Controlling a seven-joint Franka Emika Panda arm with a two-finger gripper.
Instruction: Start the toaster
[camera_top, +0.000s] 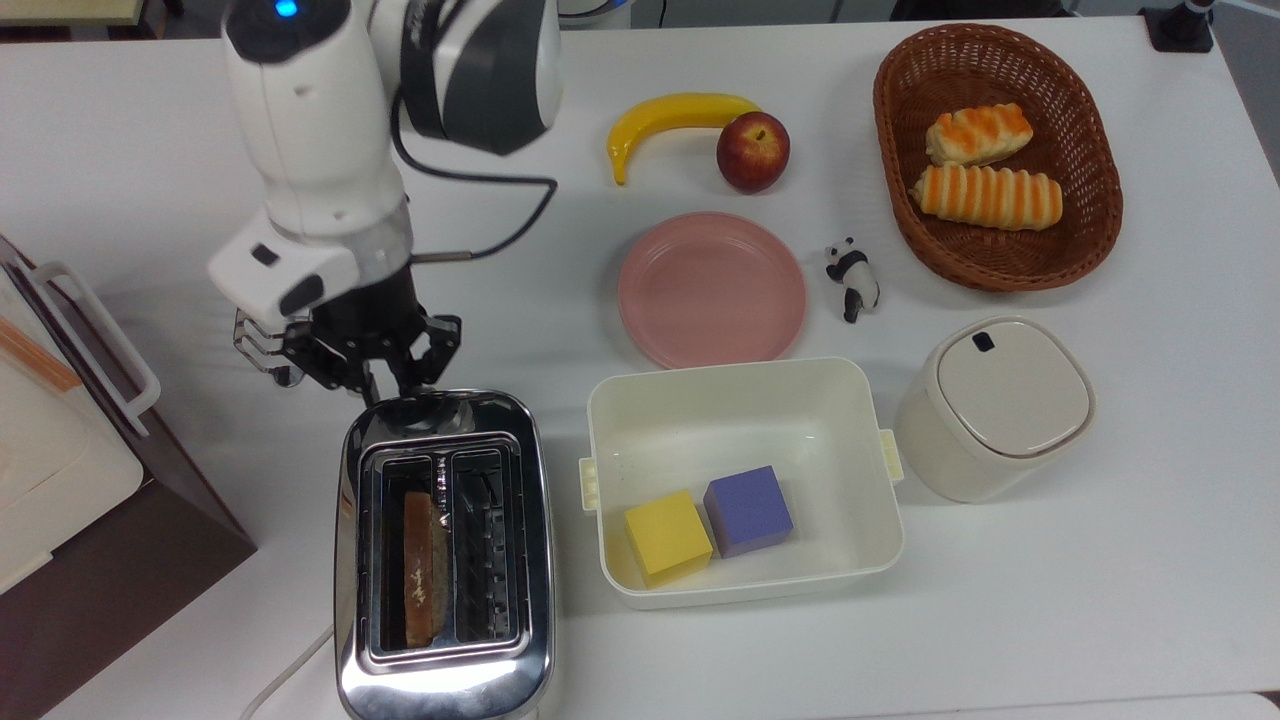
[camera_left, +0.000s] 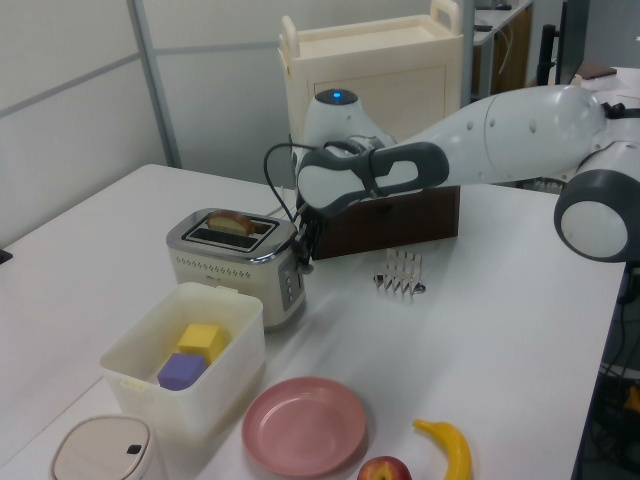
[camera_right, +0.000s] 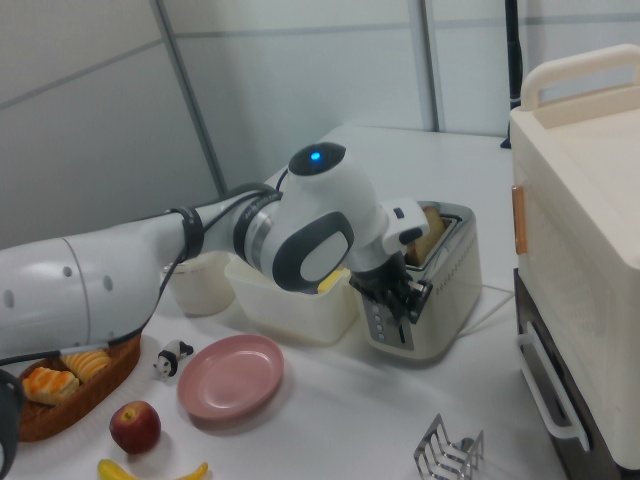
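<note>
The chrome two-slot toaster (camera_top: 445, 680) stands near the front of the table in the top view, and it also shows in the left view (camera_left: 225, 265) and the right view (camera_right: 450, 290). A slice of bread (camera_top: 424, 565) stands in one slot, its top above the rim (camera_left: 232, 222). My gripper (camera_top: 392, 385) hangs partly open and holding nothing, just off the toaster's end that faces the arm, near the top corner (camera_left: 303, 262) (camera_right: 402, 305). The lever on that end shows just below the gripper.
A white and brown box appliance (camera_top: 60, 470) stands at the top view's left, and a wire toast rack (camera_left: 400, 275) sits behind the arm. To the toaster's right are a white bin (camera_top: 740, 385) with two cubes, a pink plate (camera_top: 712, 290) and a lidded pot (camera_top: 990, 405).
</note>
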